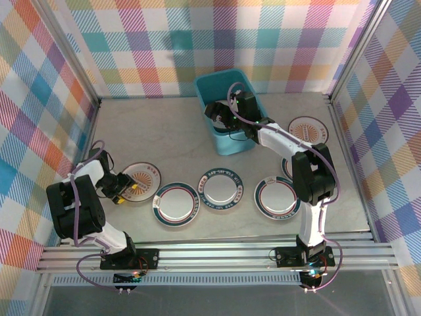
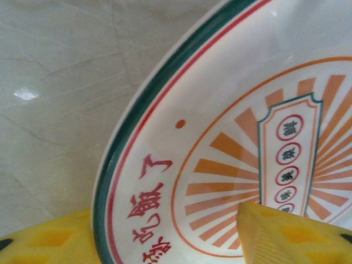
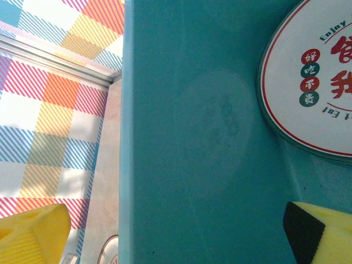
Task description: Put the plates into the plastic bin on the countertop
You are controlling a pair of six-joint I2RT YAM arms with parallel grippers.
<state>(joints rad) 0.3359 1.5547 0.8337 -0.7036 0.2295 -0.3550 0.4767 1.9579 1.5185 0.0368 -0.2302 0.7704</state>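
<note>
Left hand (image 1: 120, 187) at 8 o'clock straddles sunburst plate (image 1: 143, 176) rim, fingers (image 2: 286, 236) either side for edge lift; not clamped yet. Right hand (image 1: 218, 113) spread over bin (image 1: 231, 146) at 12 o'clock, red-lettered plate (image 3: 313, 82) inside.

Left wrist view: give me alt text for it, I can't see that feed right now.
A white plate with an orange sunburst centre, red characters and a green-and-red rim lies close up on the pale marbled countertop. The left arm's two yellow fingers straddle its rim, one over the centre, one outside the edge.
</note>
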